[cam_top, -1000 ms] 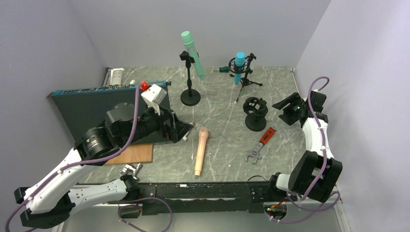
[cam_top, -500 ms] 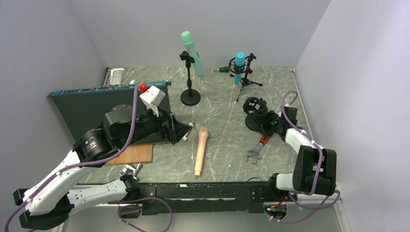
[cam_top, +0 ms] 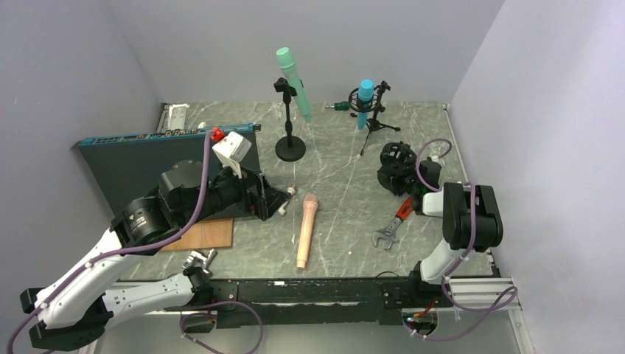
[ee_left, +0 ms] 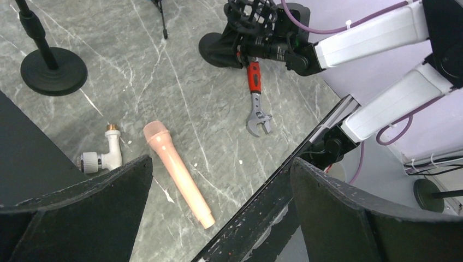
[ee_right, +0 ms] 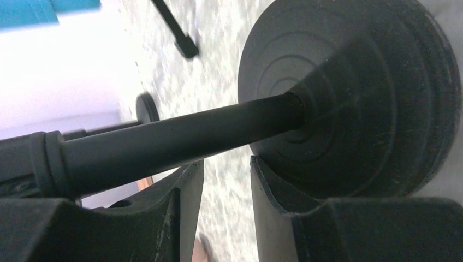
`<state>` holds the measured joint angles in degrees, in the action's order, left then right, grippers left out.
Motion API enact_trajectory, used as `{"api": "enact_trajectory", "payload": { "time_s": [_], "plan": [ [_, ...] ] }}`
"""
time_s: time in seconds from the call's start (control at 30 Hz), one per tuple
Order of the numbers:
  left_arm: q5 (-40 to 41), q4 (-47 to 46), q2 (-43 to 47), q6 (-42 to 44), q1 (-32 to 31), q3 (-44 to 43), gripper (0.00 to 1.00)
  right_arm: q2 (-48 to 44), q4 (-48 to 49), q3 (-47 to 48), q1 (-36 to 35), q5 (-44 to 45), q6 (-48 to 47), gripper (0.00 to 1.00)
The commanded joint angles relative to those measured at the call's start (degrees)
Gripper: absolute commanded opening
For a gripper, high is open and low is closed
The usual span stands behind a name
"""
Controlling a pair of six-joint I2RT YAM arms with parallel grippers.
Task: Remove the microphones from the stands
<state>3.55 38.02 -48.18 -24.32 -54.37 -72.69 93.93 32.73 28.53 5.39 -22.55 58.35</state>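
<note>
**Q:** What does the surface (cam_top: pixel 339 214) look like?
**A:** A grey, stone-look slab with white veins and a dull sheen.
**Q:** And the items on it?
**A:** Pink microphone (cam_top: pixel 306 230): smooth matt plastic. Wrench (cam_top: pixel 395 223): bare bright metal with a red grip. Board (cam_top: pixel 206 234): wood with visible grain. Stand base (ee_right: pixel 355 98): matt black, ringed and finely scratched. Its rod (ee_right: pixel 180 136): smooth black with a satin finish.

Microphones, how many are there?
3: a green one on the tall stand, a blue one on the tripod, and a pink one lying on the table. None seems hidden.
</note>
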Motion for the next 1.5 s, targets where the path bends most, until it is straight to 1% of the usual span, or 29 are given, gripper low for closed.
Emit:
{"api": "enact_trajectory", "payload": {
  "time_s": [0.0, 0.17, 0.3, 0.37, 0.43, 0.47, 0.5, 0.6, 0.67, 0.73, 0.87, 0.97, 1.03, 1.1, 1.13, 1.23, 1.33, 1.47],
  "plan": [
    [1.88, 0.34, 0.95, -1.96, -0.20, -1.78, 0.99, 7.13, 5.58, 3.66, 4.38, 7.63, 1.97, 0.40],
    [3.78, 1.70, 1.78, -2.40, -0.13, -1.54, 0.99, 12.94, 1.75, 10.53, 10.61, 5.88, 3.20, 0.41],
    [3.53, 1.62, 1.07, -2.16, -0.19, -2.05, 0.99, 17.61, -8.37, 20.45, 12.29, 5.35, -3.91, 0.44],
    [3.11, 1.58, 0.74, -2.14, -0.21, -2.20, 0.99, 17.53, -13.14, 23.11, 12.43, 5.05, -6.59, 0.46],
    [3.04, 1.02, 0.99, -2.30, -0.20, -1.52, 0.99, 15.37, -14.93, 22.36, 12.41, 5.10, -8.24, 0.51],
    [2.96, 0.60, 1.23, -2.38, -0.24, -1.16, 0.99, 13.85, -16.24, 21.61, 12.37, 5.04, -8.85, 0.56],
    [2.89, 0.18, 1.45, -2.36, -0.15, -0.80, 0.99, 12.23, -17.94, 20.85, 12.42, 5.28, -9.51, 0.62],
    [2.46, -0.27, 1.69, -2.02, -0.21, -0.55, 0.99, 5.84, -23.73, 17.67, 12.71, 9.24, -12.03, 0.78],
    [1.98, -0.60, 1.69, -1.67, -0.20, -0.41, 0.99, 1.97, -25.30, 15.09, 12.90, 9.79, -11.92, 0.84],
    [1.23, -1.26, 1.66, -1.46, -0.26, -0.13, 0.99, -0.61, -27.00, 13.57, 13.28, 8.26, -11.73, 0.85],
    [0.14, -1.18, 2.33, -1.06, -0.19, -0.04, 0.99, -6.37, -31.84, 11.57, 13.24, 6.43, -14.31, 0.86],
    [0.98, -1.00, 3.93, -0.70, -0.19, 0.65, 0.99, -13.91, -34.98, 8.98, 12.72, 6.22, -16.29, 0.87],
    [1.32, -1.02, 4.77, -0.49, -0.16, 0.95, 0.99, -19.61, -36.06, 7.65, 11.75, 4.98, -16.62, 0.89],
    [1.47, -0.89, 5.19, -0.32, -0.18, 0.94, 0.99, -24.48, -37.85, 7.54, 9.37, 4.56, -16.79, 0.89],
    [1.46, -0.82, 5.16, -0.22, -0.15, 0.86, 0.99, -26.60, -38.70, 7.88, 7.44, 5.07, -16.67, 0.90],
    [1.48, -1.26, 5.03, -0.21, -0.17, 0.89, 0.99, -30.84, -39.31, 10.81, -1.29, 8.33, -15.60, 0.93],
    [1.38, -1.57, 4.48, -0.40, -0.13, 0.81, 0.99, -29.04, -40.39, 18.98, -6.33, 11.20, -15.54, 0.94],
    [1.07, -1.37, 4.14, -1.11, -0.18, 0.35, 0.99, -20.80, -40.83, 31.47, -6.59, 12.39, -14.01, 0.92]
  ]
}}
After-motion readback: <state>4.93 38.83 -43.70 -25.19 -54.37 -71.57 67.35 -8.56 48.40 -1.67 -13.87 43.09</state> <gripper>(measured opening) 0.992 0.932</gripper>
